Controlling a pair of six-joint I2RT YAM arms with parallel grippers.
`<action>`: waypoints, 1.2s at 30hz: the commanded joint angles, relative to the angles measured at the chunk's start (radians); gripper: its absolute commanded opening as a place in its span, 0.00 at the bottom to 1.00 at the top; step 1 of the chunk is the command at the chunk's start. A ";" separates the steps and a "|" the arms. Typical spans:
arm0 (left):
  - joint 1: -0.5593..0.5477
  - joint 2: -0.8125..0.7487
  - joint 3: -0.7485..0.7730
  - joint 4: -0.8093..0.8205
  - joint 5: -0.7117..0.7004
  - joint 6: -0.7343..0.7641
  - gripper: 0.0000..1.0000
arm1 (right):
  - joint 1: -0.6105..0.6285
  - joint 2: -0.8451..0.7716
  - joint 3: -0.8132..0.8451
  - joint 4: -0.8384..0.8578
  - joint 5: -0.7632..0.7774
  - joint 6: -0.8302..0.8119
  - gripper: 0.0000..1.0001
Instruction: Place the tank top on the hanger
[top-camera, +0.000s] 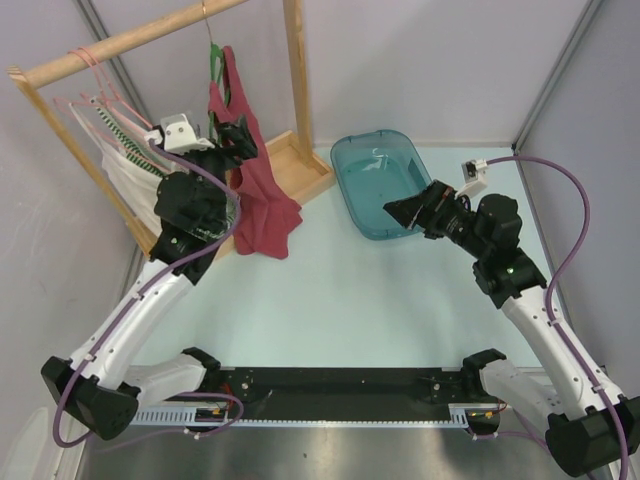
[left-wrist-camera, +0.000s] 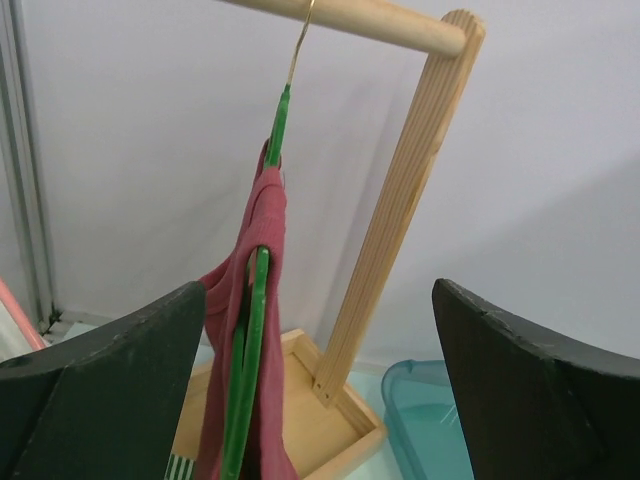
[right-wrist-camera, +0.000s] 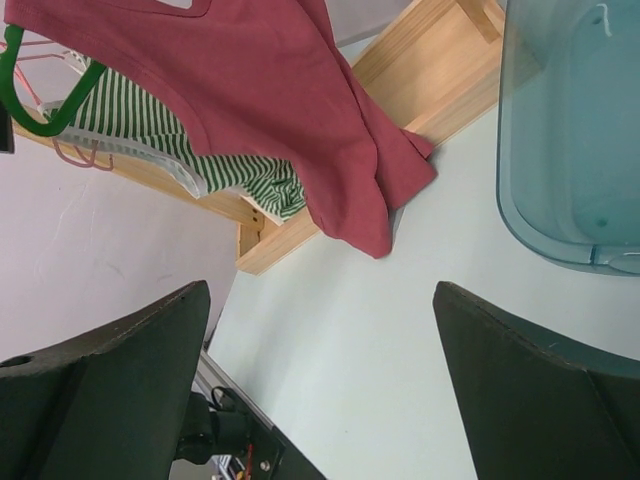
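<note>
Honestly the tank top (top-camera: 262, 200) hangs on the hanger (left-wrist-camera: 258, 330) near the rail's (top-camera: 130, 40) right end, bunched up, and the left gripper (left-wrist-camera: 318, 400) and right gripper (right-wrist-camera: 320, 400) both gape wide, holding nothing. Left one sits close enough to snag the cloth and drag it off

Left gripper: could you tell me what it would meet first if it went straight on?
The left gripper would most likely meet the tank top on the hanger, just left of its line; missing that, the wooden post behind. Depth is unclear.
</note>
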 joint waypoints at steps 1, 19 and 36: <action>0.006 -0.068 0.032 -0.036 0.067 -0.038 0.99 | -0.004 -0.021 0.016 -0.003 0.002 -0.031 1.00; 0.004 -0.443 -0.075 -0.586 0.571 -0.078 0.99 | -0.005 -0.133 0.050 -0.250 0.197 -0.341 1.00; 0.004 -0.790 -0.235 -0.962 0.319 -0.132 0.99 | -0.004 -0.342 -0.081 -0.352 0.283 -0.367 1.00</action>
